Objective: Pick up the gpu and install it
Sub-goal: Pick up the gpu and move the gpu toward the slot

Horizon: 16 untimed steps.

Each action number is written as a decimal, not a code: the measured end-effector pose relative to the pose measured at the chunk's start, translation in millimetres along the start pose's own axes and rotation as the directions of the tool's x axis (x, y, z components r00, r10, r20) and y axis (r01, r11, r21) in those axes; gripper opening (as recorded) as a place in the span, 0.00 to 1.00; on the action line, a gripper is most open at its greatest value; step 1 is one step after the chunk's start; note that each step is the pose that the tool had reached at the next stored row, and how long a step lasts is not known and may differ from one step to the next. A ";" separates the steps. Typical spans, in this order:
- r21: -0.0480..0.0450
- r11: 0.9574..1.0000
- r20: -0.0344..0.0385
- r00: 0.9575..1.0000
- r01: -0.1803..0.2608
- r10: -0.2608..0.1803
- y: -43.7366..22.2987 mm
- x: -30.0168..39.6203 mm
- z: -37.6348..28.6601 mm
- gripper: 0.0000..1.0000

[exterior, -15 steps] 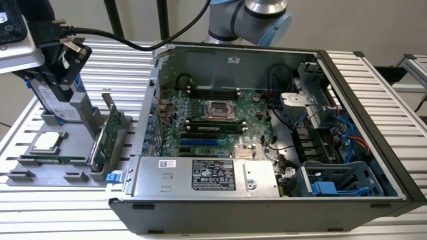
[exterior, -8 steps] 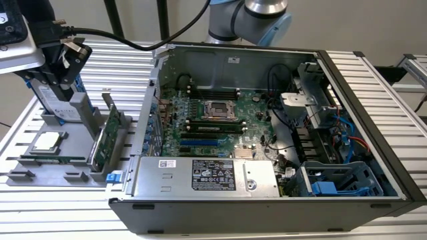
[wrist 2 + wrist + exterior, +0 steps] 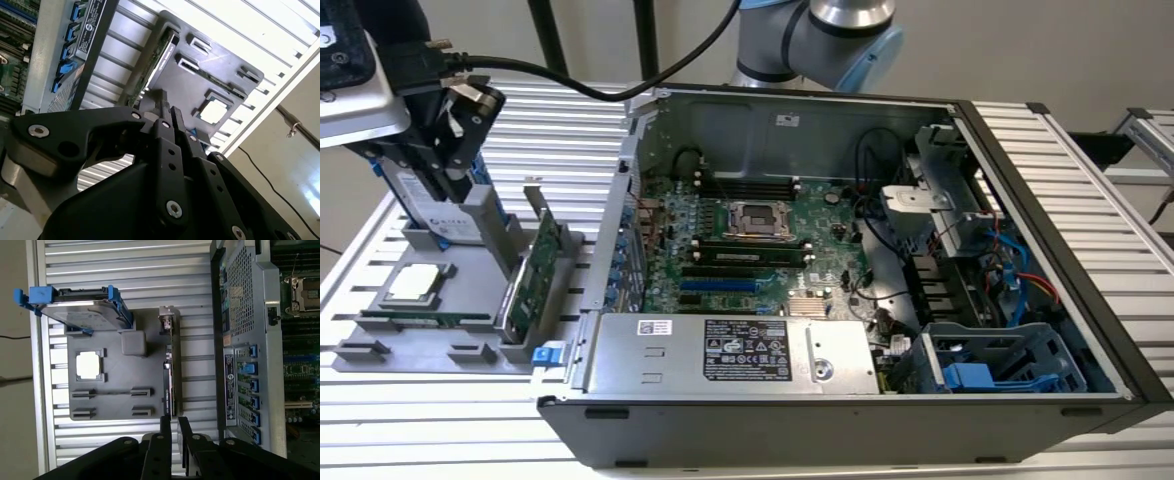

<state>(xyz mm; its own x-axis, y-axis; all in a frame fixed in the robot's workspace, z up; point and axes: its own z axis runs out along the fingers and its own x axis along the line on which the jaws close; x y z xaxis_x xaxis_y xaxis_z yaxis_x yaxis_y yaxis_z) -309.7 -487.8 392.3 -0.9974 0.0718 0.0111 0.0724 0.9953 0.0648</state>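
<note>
The gpu (image 3: 534, 270) is a green card standing on edge in a slot of the grey parts tray (image 3: 470, 300), at the exterior view's left of the open computer case (image 3: 1067, 300). In both wrist views it shows edge-on (image 3: 170, 375) (image 3: 159, 56). My gripper (image 3: 451, 170) hangs above the tray, in line with the gpu. Its black fingers (image 3: 164, 430) stand open by a narrow gap with nothing between them, seen also in the second wrist view as gripper (image 3: 168, 107).
A silver hard drive with blue rails (image 3: 80, 307), a processor chip (image 3: 90, 365) and a memory stick (image 3: 420, 320) share the tray. Inside the case lie the green motherboard (image 3: 761, 235), a power supply (image 3: 734, 352) and blue drive bays (image 3: 987, 370). The ribbed table (image 3: 560, 130) surrounds everything.
</note>
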 end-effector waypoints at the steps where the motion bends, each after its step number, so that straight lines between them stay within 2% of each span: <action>1: 0.000 1.000 0.000 1.000 0.000 0.000 0.0 0.0 0.0 1.00; 13: -0.004 1.000 0.000 1.000 0.000 0.000 0.0 0.0 0.0 1.00; 16: -0.001 1.000 0.001 1.000 0.001 -0.001 -0.1 0.0 1.7 1.00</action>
<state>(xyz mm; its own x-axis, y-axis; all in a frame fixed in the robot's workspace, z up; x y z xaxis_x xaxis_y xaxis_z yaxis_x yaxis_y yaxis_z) -309.6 -487.8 390.7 -0.9974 0.0711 0.0099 0.0716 0.9953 0.0659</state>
